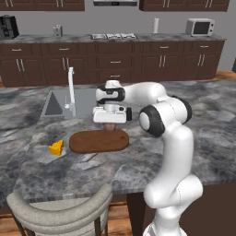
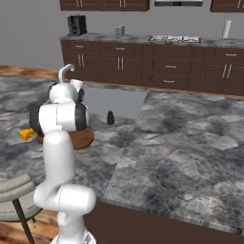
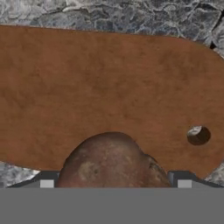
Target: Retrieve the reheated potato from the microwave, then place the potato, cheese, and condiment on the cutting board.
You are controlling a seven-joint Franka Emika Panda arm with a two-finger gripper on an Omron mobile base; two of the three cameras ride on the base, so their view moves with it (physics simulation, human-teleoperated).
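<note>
hand point(image 1: 109, 123): over the back edge of the cutting board point(image 1: 99, 141), pointing down; fingers spread wide, either side of the potato point(image 3: 113, 161); whether pads touch the skin, cannot tell
potato: brown lump directly under the hand, between the fingertips; in the left base view just a sliver visible below the hand, at the board's far rim; resting on the board or a touch above it, cannot tell
key relation: potato straight below the hand, already over the board, close to its edge rather than its middle; long axis looks to run across the finger gap, so fingers straddle its width
cutting board: oval reddish wood, long axis left-right in the left base view, hanging hole point(image 3: 197, 135) at one end; lying flat on the tabletop point(image 1: 203, 133)
cheese point(image 1: 56, 147): yellow wedge on the tabletop, just beside the board's left end, not on it
condiment point(image 2: 110, 117): small black bottle on the tabletop near the sink point(image 2: 116, 102) corner, well apart from the board, on the opposite side from the cheese
stage (judged): potato delivery about finished; cheese and condiment not yet on the board
next (judged): carry the potato further left over the board, lower and release it, then go for the cheese, nearer to the board than the bottle
risk (judged): potato sits close to the rim, could roll off onto the stone
</note>
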